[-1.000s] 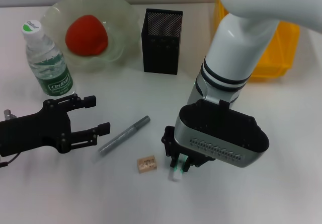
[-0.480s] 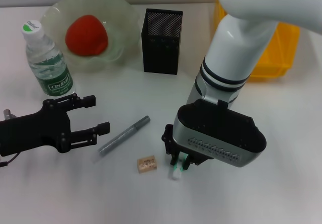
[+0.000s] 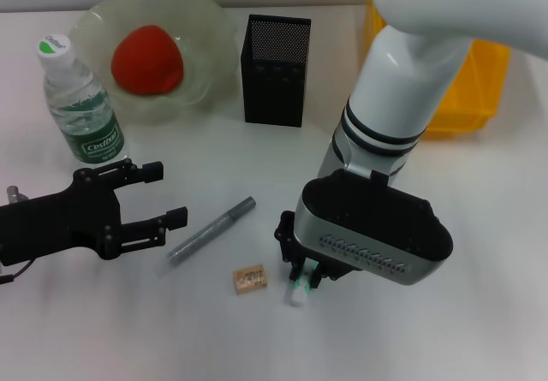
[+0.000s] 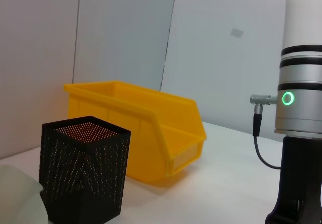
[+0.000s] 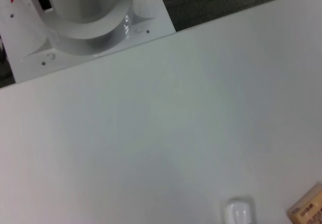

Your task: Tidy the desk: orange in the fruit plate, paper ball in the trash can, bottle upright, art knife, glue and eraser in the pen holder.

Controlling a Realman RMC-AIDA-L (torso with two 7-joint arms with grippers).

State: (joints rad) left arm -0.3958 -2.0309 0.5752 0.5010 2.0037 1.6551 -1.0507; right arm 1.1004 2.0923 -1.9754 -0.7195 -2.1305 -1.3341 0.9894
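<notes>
My right gripper [image 3: 301, 280] points down at the table front, its two dark fingers shut against the sides of the white and green glue [image 3: 297, 294], which is low at the table. The glue's white end [image 5: 238, 212] shows in the right wrist view beside the tan eraser [image 5: 306, 212]. The eraser [image 3: 249, 279] lies just left of the glue. The grey art knife [image 3: 212, 229] lies between the two grippers. My left gripper [image 3: 169, 194] is open and empty at the left. The bottle [image 3: 81, 103] stands upright. The orange [image 3: 147, 59] sits in the green fruit plate [image 3: 214, 34]. The black mesh pen holder [image 3: 276, 70] stands behind. No paper ball shows.
A yellow bin [image 3: 467, 98] stands at the back right, partly behind my right arm; it also shows in the left wrist view [image 4: 151, 128] behind the pen holder [image 4: 83, 171]. The robot's white base [image 5: 85, 17] borders the table's front edge.
My right gripper has stayed almost in place, and so has the glue. The left arm has not moved.
</notes>
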